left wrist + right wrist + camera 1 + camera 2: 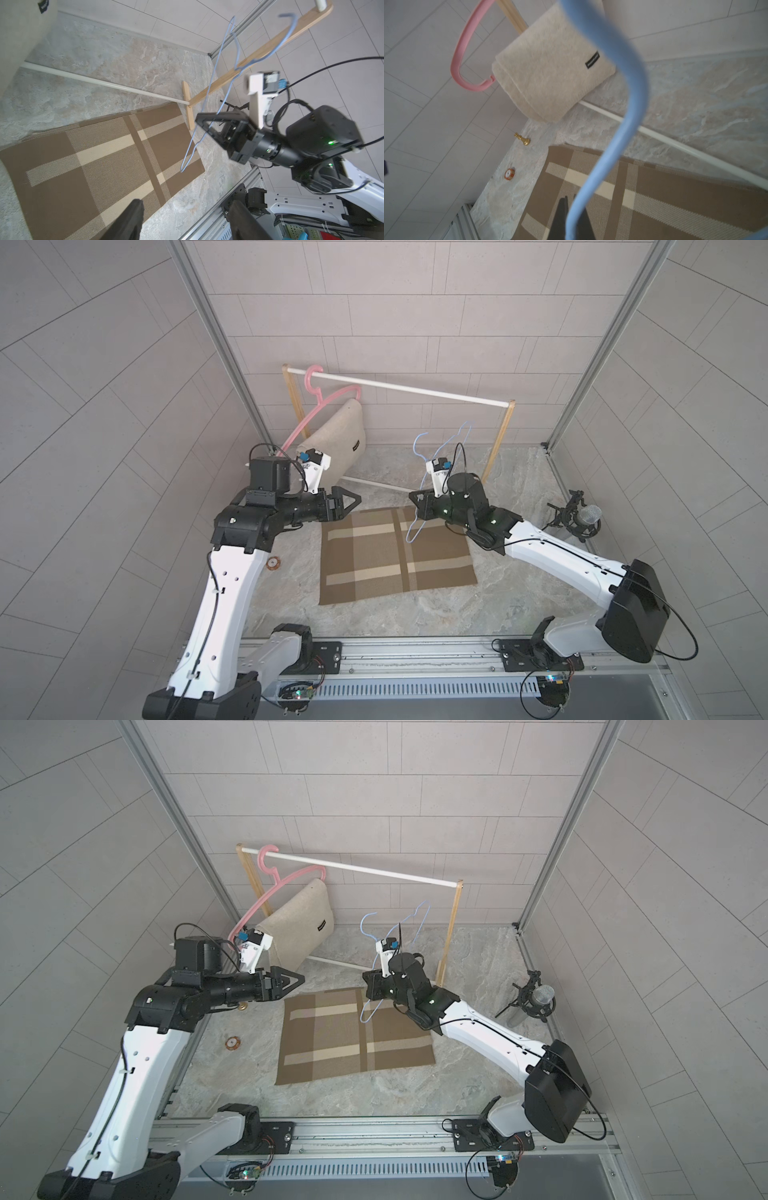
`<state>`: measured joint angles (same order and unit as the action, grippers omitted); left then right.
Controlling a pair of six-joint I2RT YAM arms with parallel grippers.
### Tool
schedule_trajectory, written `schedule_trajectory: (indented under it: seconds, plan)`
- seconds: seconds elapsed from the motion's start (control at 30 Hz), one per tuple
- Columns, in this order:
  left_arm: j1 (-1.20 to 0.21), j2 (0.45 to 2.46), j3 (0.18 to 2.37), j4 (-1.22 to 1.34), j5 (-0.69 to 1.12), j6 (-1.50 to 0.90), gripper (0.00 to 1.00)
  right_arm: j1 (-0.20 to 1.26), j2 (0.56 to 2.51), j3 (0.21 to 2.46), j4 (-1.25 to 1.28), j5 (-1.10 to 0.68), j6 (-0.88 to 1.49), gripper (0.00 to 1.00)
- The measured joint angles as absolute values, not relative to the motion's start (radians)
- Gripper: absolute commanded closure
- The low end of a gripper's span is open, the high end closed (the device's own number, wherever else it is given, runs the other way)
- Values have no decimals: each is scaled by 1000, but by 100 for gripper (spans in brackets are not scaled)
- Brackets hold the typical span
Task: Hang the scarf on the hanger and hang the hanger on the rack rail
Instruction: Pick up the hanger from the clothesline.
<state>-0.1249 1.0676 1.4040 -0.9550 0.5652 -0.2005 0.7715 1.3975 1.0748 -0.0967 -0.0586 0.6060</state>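
Inside grey-tiled walls (415, 302), the plaid scarf (395, 556) lies flat on the marble-look tabletop (519, 601) as the right gripper (417, 504) pinches a blue hanger (608, 158) over its far edge, the left gripper (354, 502) standing spread.

Robot test cell: aluminium frame (223, 344), panel walls (395, 323), studio microphone (588, 516).

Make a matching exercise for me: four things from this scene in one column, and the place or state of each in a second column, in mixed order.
Column one:
1. blue hanger
2. pink hanger
3. plaid scarf
4. left gripper

Column two:
a. lies flat on the table
b. hooked over the white rail
c. jaws open, holding nothing
d. held up by the right gripper

Pairs: 1-d, 2-b, 3-a, 4-c
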Motion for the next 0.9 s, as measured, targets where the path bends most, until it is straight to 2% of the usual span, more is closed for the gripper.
schedule_trajectory:
  seconds: [0.23, 0.4, 0.6, 0.8, 0.9]
  plan:
    - [-278, 1092, 1451, -920, 532, -255, 33, 897, 1363, 999, -157, 25, 615, 100]
    - [-361, 1162, 1482, -877, 477, -300, 39, 960, 1356, 978, -168, 66, 637, 100]
    - [-436, 1239, 1507, -846, 416, -329, 58, 1017, 1350, 950, -174, 79, 654, 100]
    - [-473, 1292, 1514, -834, 374, -339, 89, 1035, 1330, 947, -175, 84, 657, 100]
    - [-477, 1303, 1514, -831, 354, -333, 100, 1034, 1319, 947, -189, 88, 655, 93]
